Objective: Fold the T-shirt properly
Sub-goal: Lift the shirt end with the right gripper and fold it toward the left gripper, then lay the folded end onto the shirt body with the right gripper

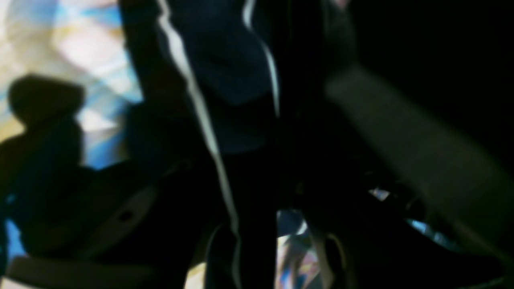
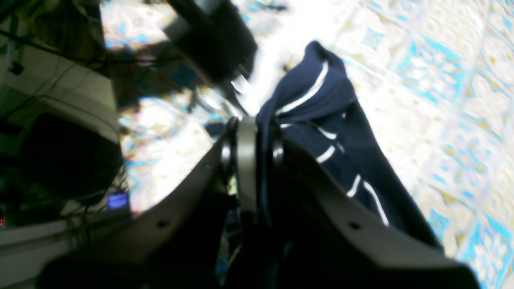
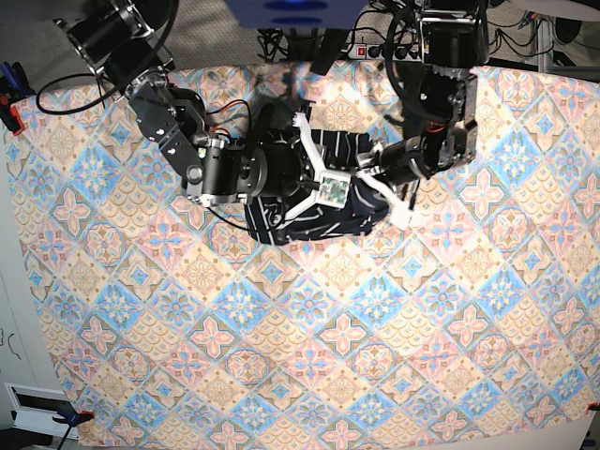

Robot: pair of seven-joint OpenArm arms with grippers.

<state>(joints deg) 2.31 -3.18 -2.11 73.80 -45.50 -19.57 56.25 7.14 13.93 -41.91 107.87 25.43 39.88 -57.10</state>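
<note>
The T-shirt (image 3: pixel 314 221), dark navy with thin white stripes, lies bunched in a heap at the upper middle of the tablecloth (image 3: pixel 328 328), between both arms. My right gripper (image 3: pixel 314 167) reaches in from the left of the base view. In the right wrist view it (image 2: pixel 257 132) is shut on a fold of the T-shirt (image 2: pixel 317 104), lifted above the cloth. My left gripper (image 3: pixel 389 187) comes in from the right. The left wrist view is dark and blurred: the fingers (image 1: pixel 401 136) of the left gripper (image 1: pixel 192 92) stand apart with striped T-shirt fabric (image 1: pixel 225 60) hanging between them.
The patterned tablecloth covers the whole table. Cables and a power strip (image 3: pixel 370 42) lie past the far edge. A red clamp (image 3: pixel 9 111) grips the left edge, and another (image 3: pixel 70 417) sits at the near left corner.
</note>
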